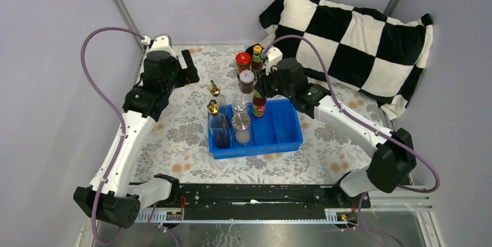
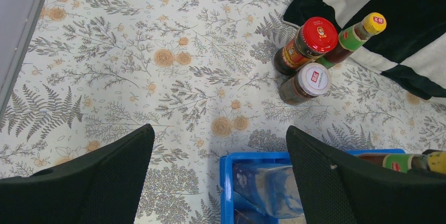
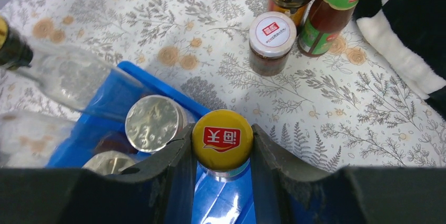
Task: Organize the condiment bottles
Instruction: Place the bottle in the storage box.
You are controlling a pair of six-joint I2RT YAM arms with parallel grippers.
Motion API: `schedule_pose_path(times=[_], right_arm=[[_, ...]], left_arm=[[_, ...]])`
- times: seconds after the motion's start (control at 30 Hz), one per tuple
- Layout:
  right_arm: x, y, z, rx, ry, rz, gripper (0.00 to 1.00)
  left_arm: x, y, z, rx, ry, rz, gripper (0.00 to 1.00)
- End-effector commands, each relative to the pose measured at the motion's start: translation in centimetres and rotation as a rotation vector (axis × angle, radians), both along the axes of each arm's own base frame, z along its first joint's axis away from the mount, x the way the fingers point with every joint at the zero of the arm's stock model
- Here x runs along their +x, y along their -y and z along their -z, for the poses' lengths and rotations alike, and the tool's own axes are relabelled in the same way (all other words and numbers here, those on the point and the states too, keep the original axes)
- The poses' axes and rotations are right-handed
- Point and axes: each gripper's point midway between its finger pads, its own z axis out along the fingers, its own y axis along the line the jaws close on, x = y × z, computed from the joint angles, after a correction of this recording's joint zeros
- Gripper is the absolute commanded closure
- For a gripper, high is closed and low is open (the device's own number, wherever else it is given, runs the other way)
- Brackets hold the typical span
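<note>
The left gripper (image 2: 220, 135) hangs over the tablecloth (image 2: 131, 66) at the far left, fingers spread wide with nothing between them (only its own camera shows this plainly). From above, the blue tray (image 1: 287, 137) holds a gold-spouted bottle (image 1: 219, 126) in its left compartment and two shakers (image 1: 241, 124) beside it. A second gold-spouted bottle (image 1: 216, 93) stands at that far corner. The right gripper (image 3: 221, 140) pinches the yellow cap of a sauce bottle (image 1: 259, 106), which is upright at the tray's far edge. Whether its base rests there I cannot tell. Behind it a red jar (image 1: 243, 60), a white-lidded jar (image 2: 307, 83) and another sauce bottle (image 2: 353, 36) cluster by the pillow (image 1: 360, 38).
</note>
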Motion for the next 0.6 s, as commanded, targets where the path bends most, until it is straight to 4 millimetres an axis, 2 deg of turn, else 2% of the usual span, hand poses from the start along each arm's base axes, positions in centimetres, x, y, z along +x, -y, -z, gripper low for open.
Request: schedule_pose_path(times=[0.0, 0.17, 0.57], right_arm=[[3.0, -0.9, -2.7, 0.065, 0.168, 0.068, 0.79], [3.8, -0.9, -0.8, 0.016, 0.158, 0.086, 0.79], [3.7, -0.9, 1.1, 0.006, 0.138, 0.084, 0.79]], left_arm=[[-0.1, -0.4, 0.0, -0.002, 0.010, -0.011, 0.01], [0.0, -0.4, 0.2, -0.002, 0.006, -0.009, 0.01], [-0.1, -0.5, 0.4, 0.002, 0.007, -0.010, 0.01]])
